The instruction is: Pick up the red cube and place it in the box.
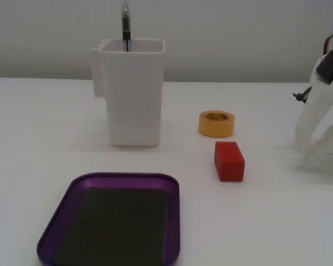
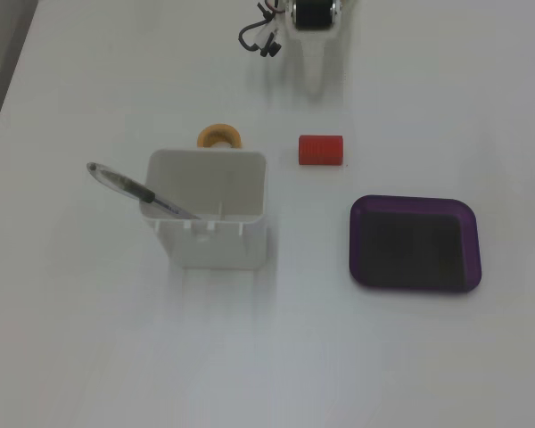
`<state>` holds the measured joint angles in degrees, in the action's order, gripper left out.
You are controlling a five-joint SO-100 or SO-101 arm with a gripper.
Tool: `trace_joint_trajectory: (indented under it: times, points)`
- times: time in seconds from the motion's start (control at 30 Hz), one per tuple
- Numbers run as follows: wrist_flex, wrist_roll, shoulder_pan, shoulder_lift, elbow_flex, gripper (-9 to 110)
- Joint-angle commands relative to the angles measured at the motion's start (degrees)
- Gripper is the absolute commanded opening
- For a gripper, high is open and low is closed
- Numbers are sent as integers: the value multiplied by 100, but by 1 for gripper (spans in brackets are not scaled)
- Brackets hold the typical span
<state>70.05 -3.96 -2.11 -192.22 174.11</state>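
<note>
The red cube (image 1: pixel 229 160) lies on the white table, right of centre; it also shows in the other fixed view (image 2: pixel 321 150). The box, a shallow purple tray (image 1: pixel 127 177) with a dark floor, lies empty at the front left, and sits at the right in the other fixed view (image 2: pixel 354 242). My gripper (image 1: pixel 305 152) is white and stands at the right edge, fingertips down near the table, well to the right of the cube. Its fingertips come close together and hold nothing. In the other fixed view the gripper (image 2: pixel 314 76) is at the top, faint against the table.
A tall white container (image 1: pixel 133 94) with a pen (image 1: pixel 125 25) stands behind the tray. A yellow tape roll (image 1: pixel 216 123) lies just behind the cube. Cables (image 2: pixel 259 36) hang beside the gripper.
</note>
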Motion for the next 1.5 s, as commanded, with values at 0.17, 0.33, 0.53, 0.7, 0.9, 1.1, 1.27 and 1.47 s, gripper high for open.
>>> trace_joint_trajectory:
  times: [0.17, 0.33, 0.53, 0.7, 0.9, 1.1, 1.27, 1.47]
  points:
    - [-70, 26, 70, -580, 35, 0]
    - [-70, 26, 70, -580, 35, 0]
    - [-70, 35, 70, -580, 35, 0]
    - [-79, 26, 70, -580, 35, 0]
    - [-202, 35, 35, -562, 35, -1]
    - [-185, 0, 0, -554, -62, -1]
    - [-202, 0, -18, -554, -237, 0]
    - [-299, -18, -18, -536, -448, 2]
